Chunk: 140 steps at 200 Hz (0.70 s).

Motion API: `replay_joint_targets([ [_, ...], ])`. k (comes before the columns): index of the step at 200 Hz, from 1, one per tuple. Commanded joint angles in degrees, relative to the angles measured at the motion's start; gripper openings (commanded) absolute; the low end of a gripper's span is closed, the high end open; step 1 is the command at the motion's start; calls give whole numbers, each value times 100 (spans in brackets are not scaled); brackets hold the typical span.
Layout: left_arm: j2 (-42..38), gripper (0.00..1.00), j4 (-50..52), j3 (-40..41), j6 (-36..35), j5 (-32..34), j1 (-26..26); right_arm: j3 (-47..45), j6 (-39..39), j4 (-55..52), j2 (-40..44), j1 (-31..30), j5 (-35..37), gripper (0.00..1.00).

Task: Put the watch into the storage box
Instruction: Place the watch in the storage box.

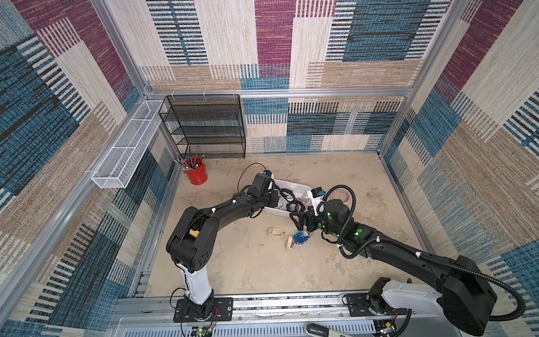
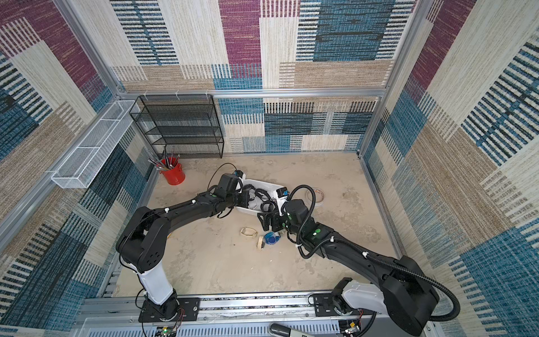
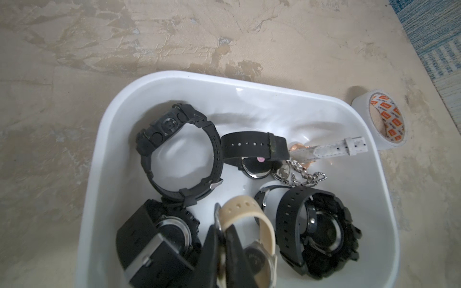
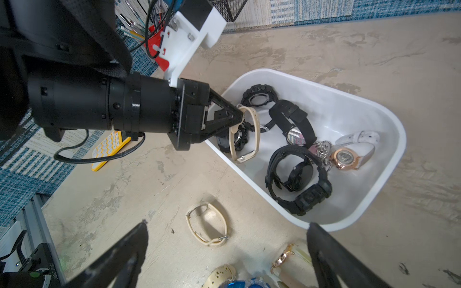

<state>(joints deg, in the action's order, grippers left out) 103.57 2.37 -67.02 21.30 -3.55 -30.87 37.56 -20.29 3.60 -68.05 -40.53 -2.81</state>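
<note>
The storage box [image 3: 174, 74] is a white tub holding several watches, most of them black; it also shows in both top views [image 1: 294, 183] [image 2: 262, 182] and in the right wrist view [image 4: 311, 82]. My left gripper [image 3: 222, 232] [image 4: 240, 115] reaches over the box's near end, shut on the strap of a beige watch [image 3: 264, 224] [image 4: 232, 144] that hangs inside the box. My right gripper [image 4: 227, 223] [image 1: 297, 220] stands open just outside the box, above the table. Nothing is between its fingers.
On the table below the right gripper lie a beige watch [image 4: 192, 229] [image 1: 276, 232], a blue watch [image 1: 302, 237] and a rose-gold watch [image 4: 284, 259]. A tape roll [image 3: 381, 119] sits beside the box. A red cup [image 1: 196, 173], black mesh rack [image 1: 204, 125] and white wire basket [image 1: 125, 146] stand at the back left.
</note>
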Motion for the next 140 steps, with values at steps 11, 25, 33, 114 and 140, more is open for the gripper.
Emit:
replay_joint_targets([
  [11, -254, 40, -174, 105, 75, -141, 16, 76, -45, 143, -6, -7, 92, 100],
  [25, -369, 56, -226, 190, 76, -214, 11, 86, -54, 145, -23, -7, 122, 100],
  [33, -443, 66, -242, 236, 76, -263, 11, 93, -69, 150, -23, -7, 132, 100],
  [114, -1867, 93, -927, 1590, 205, -627, 11, 5, -185, 161, 77, -7, 259, 99],
  [140, -2466, 95, -1124, 2143, 287, -687, 11, -9, -233, 188, 81, -7, 284, 99],
])
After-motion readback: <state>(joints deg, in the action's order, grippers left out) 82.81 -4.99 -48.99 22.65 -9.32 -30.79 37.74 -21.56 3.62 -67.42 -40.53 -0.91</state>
